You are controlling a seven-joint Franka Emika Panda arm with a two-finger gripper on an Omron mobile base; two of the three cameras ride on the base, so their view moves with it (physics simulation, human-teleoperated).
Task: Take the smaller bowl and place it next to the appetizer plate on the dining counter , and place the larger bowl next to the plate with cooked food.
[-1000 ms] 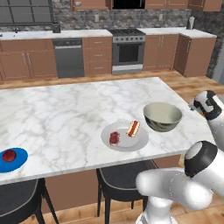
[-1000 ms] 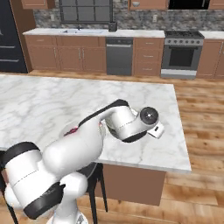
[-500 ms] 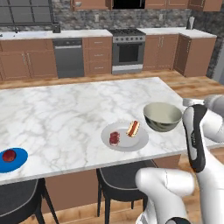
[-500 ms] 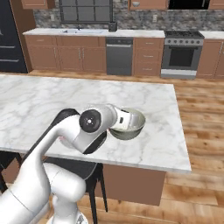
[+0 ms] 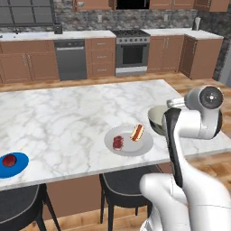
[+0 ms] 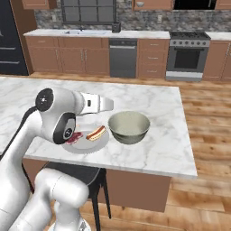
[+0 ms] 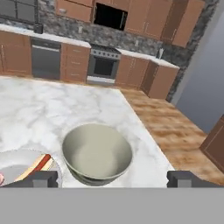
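Up close, gripper (image 7: pixel 111 178) spread wide and holding nothing, with one dark fingertip (image 7: pixel 40 179) low at the left of the hand view and the other low at the right, both clear of the large bowl (image 7: pixel 96 153). Sits upright on the counter (image 7: pixel 48 103) between and beyond the tips, cream inside, darker outside. Just left of it in the hand view, white plate (image 7: pixel 17 166) with a reddish strip of food on its near side.

From the right base view, bowl (image 6: pixel 128 127) just beside the white plate (image 6: pixel 89 140), rims close but apart, both near the counter's (image 6: pixel 162 149) front edge. Arm's white wrist above and in front of the plate there.

From the left base view, bowl (image 5: pixel 156 119) partly hidden by the arm, white plate (image 5: pixel 128 140) to its left, and blue plate (image 5: pixel 12 164) with a red morsel well apart at the counter's (image 5: pixel 67 117) far left edge. Dark stools below the overhang.
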